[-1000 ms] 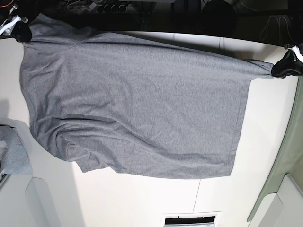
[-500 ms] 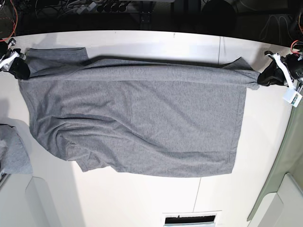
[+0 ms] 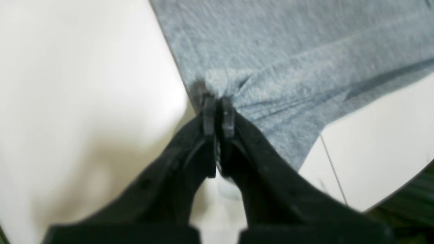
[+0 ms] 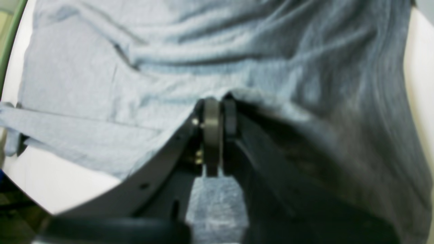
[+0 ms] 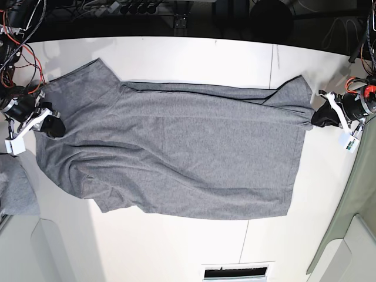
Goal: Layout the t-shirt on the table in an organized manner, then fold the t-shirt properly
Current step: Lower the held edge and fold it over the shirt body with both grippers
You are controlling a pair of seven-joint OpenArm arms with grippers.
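1. We see the white counter carrying everything.
2. On it we find the t-shirt spread nearly flat, with wrinkles near one side.
3. Our left end effector is clamped on one t-shirt edge.
4. Our right end effector is clamped on the opposite edge.

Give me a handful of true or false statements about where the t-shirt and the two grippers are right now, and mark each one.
1. Both grippers pinch the t-shirt. True: the left gripper and the right gripper each clamp an edge.
2. The t-shirt is folded in half. False: it lies spread open.
3. The t-shirt rests on the white table. True.
4. The left gripper is open. False: its jaws are shut on cloth.
5. A second bunch of grey cloth lies beside the right gripper's end. True.
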